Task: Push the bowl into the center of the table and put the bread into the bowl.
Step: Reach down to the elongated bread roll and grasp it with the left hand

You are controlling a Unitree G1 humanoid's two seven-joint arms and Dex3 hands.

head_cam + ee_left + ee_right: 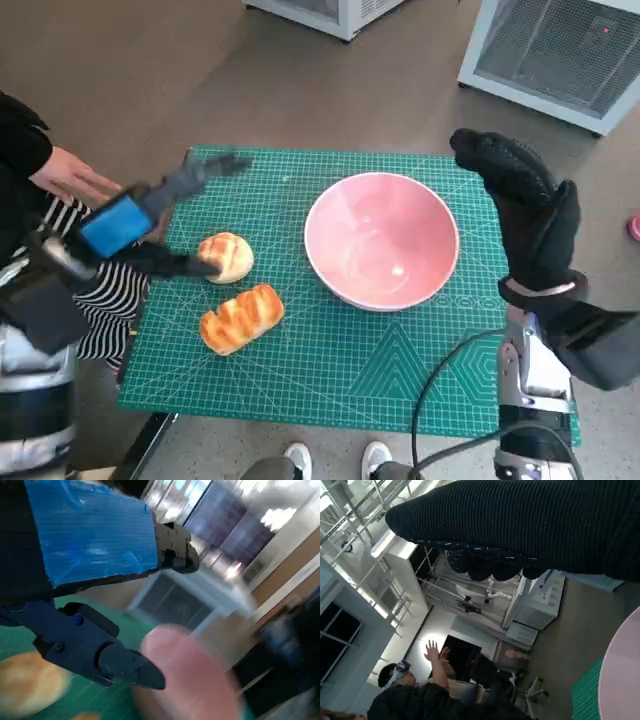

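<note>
The pink bowl [381,239] stands empty on the green cutting mat [340,370], right of the mat's middle. A round bread roll [227,256] and a longer ridged loaf [241,318] lie left of it. My left hand [150,215] hovers over the mat's left part with its fingers spread, one fingertip well above the round roll. In the left wrist view the fingers [100,655] stand apart, with the roll [27,682] and the blurred bowl [190,680] beyond them. My right hand [520,210] is raised just right of the bowl, holding nothing.
A person's hand [75,178] and black sleeve are at the mat's left edge. White cabinets [555,50] stand on the floor beyond the table. Feet [335,460] show at the near edge. In the right wrist view a seated person [420,690] raises both hands.
</note>
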